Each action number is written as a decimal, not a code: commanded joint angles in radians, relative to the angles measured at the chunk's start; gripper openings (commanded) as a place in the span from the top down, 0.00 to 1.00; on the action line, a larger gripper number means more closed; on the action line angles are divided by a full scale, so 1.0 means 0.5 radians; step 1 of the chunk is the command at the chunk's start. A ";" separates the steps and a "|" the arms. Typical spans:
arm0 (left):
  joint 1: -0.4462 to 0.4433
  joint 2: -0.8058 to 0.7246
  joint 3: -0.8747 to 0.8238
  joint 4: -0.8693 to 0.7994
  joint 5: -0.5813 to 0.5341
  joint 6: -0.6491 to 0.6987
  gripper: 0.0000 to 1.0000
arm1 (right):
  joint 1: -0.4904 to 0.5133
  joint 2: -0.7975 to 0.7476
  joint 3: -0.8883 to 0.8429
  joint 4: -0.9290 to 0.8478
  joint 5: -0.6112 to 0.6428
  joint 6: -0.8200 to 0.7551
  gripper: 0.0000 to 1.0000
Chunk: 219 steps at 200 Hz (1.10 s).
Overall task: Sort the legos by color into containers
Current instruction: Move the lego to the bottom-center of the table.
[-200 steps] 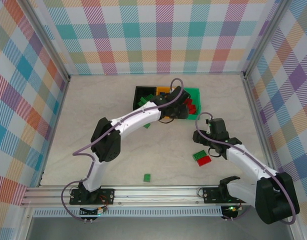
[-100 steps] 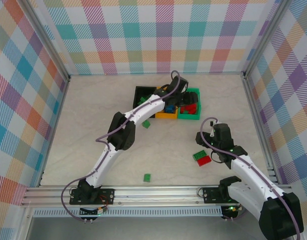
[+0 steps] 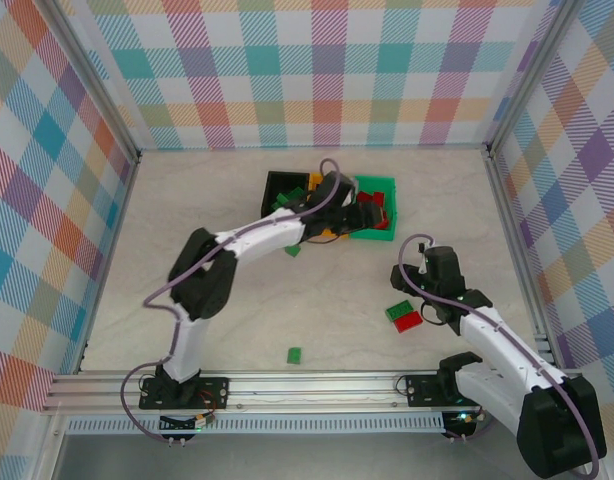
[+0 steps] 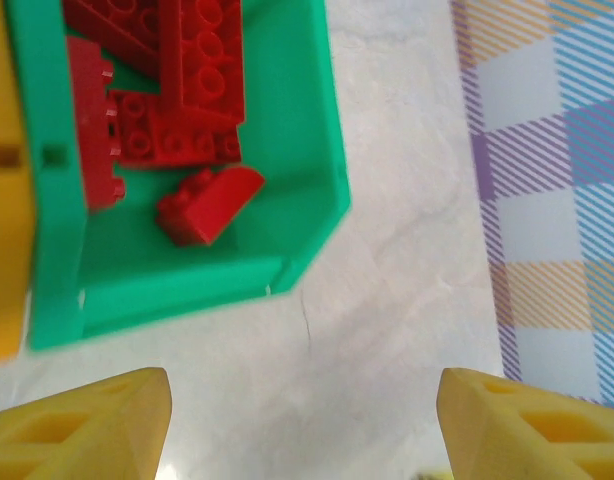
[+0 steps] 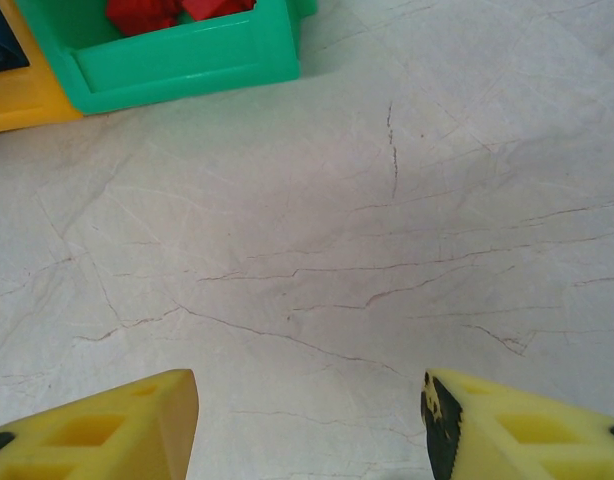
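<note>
Three joined containers stand at the back: a black bin (image 3: 277,185), an orange bin (image 3: 330,238) mostly hidden under my left arm, and a green bin (image 3: 375,236) (image 4: 187,270) (image 5: 187,55). Several red legos (image 4: 202,80) lie in the green bin, one (image 4: 209,205) tilted near its front. Green legos (image 3: 287,203) show in the black bin. My left gripper (image 3: 347,203) (image 4: 302,430) hangs open over the bins, nothing between its fingers. My right gripper (image 3: 420,258) (image 5: 307,430) stands open over bare table, just beyond a loose green lego (image 3: 398,310) and a red lego (image 3: 409,321).
A green brick (image 3: 294,354) lies near the front rail and another (image 3: 293,249) just in front of the bins. Checked walls enclose the table on three sides. Open tabletop lies between the bins and the arm bases.
My left gripper's jaws have opened over the green bin, and that arm has swung out over the bins and drawn back leftward. My right arm shifted slightly at first, then stayed put.
</note>
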 commanded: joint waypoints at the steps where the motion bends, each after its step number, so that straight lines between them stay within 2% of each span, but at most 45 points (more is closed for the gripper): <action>1: -0.101 -0.295 -0.307 0.426 -0.062 -0.117 0.30 | 0.000 0.066 0.041 0.039 -0.037 0.002 0.39; 54: -0.261 -0.694 -0.731 0.269 -0.300 0.013 0.30 | 0.000 0.247 0.144 -0.027 -0.202 -0.008 0.38; 96: -0.340 -0.938 -1.155 0.478 -0.404 0.028 0.30 | -0.001 0.509 0.380 -0.373 -0.495 0.128 0.36; 125: -0.418 -1.073 -1.339 0.515 -0.525 0.059 0.30 | 0.005 0.466 0.351 -0.485 -0.654 0.251 0.36; 166: -0.443 -1.130 -1.497 0.513 -0.545 0.052 0.30 | 0.004 0.191 0.382 -0.903 -0.376 0.272 0.36; 189: -0.460 -1.105 -1.483 0.512 -0.561 0.049 0.30 | 0.003 0.104 0.304 -0.942 -0.306 0.353 0.36; 219: -0.492 -1.015 -1.392 0.580 -0.529 0.040 0.29 | 0.003 -0.020 0.219 -1.136 0.016 0.688 0.40</action>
